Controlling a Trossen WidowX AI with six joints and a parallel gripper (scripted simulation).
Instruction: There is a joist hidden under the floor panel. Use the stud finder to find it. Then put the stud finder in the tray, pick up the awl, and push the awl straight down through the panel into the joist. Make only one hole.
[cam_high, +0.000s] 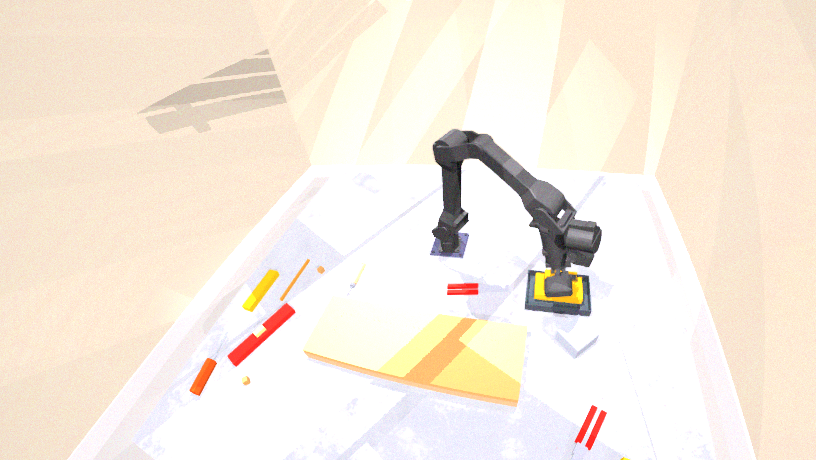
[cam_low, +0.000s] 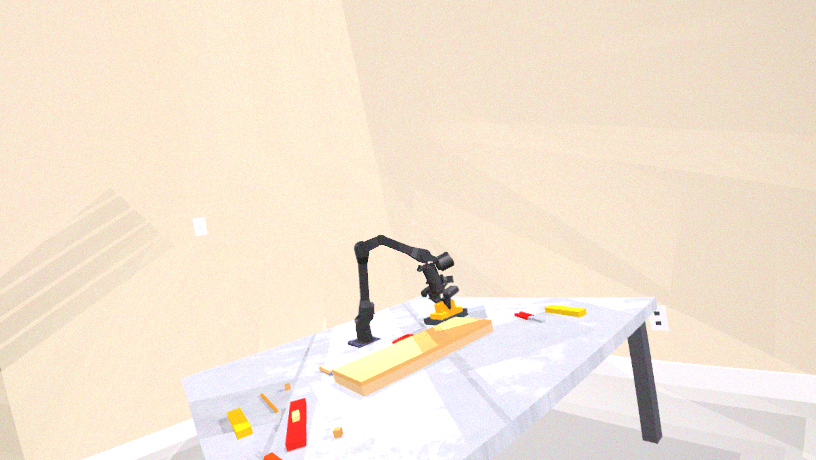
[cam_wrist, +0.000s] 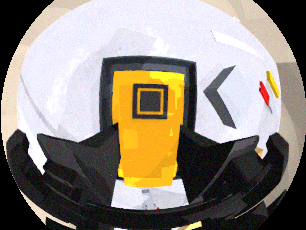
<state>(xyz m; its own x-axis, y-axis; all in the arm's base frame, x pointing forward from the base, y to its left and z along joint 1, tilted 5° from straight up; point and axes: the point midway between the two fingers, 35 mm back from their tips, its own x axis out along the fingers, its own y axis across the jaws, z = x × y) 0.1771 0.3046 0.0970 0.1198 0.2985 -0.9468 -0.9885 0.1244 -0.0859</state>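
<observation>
My gripper (cam_high: 558, 285) (cam_low: 448, 304) (cam_wrist: 147, 124) is shut on the yellow stud finder (cam_high: 542, 294) (cam_low: 438, 314) (cam_wrist: 145, 167), which sits upright within the walls of the dark tray (cam_high: 557, 310) (cam_wrist: 106, 95). Its square dark-framed display faces up in the wrist view. Whether its base touches the tray floor is hidden. The floor panel (cam_high: 354, 337) (cam_low: 400, 361) lies left of the tray; no joist shows. A thin tool with a pale handle (cam_high: 360, 274) (cam_low: 325, 370) and short metal tip lies behind the panel's left end; it may be the awl.
A grey block (cam_high: 576, 341) lies just in front of the tray. Red-handled pliers (cam_high: 462, 289) lie between tray and arm base. A red level (cam_high: 261, 334), a yellow block (cam_high: 261, 290) and an orange-handled tool (cam_high: 202, 377) lie at the left. Another red-handled tool (cam_high: 590, 427) lies front right.
</observation>
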